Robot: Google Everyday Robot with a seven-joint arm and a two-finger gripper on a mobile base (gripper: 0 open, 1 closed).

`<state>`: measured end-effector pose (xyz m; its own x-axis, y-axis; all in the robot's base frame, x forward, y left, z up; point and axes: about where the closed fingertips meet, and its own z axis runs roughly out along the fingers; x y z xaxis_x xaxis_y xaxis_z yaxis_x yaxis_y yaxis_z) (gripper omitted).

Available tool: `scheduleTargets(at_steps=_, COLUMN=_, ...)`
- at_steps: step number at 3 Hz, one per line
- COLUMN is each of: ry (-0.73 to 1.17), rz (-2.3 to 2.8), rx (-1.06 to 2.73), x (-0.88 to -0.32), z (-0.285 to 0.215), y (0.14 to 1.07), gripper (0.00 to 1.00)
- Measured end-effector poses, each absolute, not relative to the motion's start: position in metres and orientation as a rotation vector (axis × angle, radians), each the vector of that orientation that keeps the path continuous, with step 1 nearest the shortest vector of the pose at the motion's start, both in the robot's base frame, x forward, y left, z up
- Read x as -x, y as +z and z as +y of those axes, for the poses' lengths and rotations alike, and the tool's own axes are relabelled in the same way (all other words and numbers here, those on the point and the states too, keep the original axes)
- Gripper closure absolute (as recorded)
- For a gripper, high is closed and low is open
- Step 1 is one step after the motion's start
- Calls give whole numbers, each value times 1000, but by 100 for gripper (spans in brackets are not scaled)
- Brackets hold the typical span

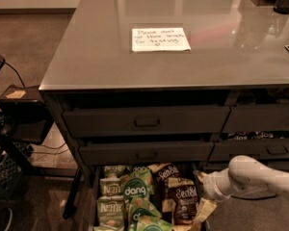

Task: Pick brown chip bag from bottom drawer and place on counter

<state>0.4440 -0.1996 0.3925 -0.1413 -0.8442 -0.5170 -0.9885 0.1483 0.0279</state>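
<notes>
- Overall light: dim and warm. You get a brownish cast over everything.
- Counter (pixel 86 57): the brightest surface. Pale reflected panels lie across its far half, with a pinkish streak to the right of the paper note (pixel 160 39), the whitest patch you have.
- Upper drawer fronts (pixel 147 121): in deep shadow under the counter's overhang.
- Bottom drawer (pixel 93 201): lit from above. The white logos on the green bags (pixel 135 191) and the brown chip bag (pixel 183 201) stand out.
- Gripper (pixel 203 196): at the drawer's right edge, pale, catching light like the white arm (pixel 260 177).
- Floor (pixel 24 201) at left: murky, little for you to separate.
</notes>
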Motion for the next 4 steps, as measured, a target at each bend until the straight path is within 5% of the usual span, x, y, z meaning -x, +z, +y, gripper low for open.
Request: scheduleTargets(at_steps=4, ry=509, rz=1967, rx=1852, x=-470, z=-195, y=302, gripper=0)
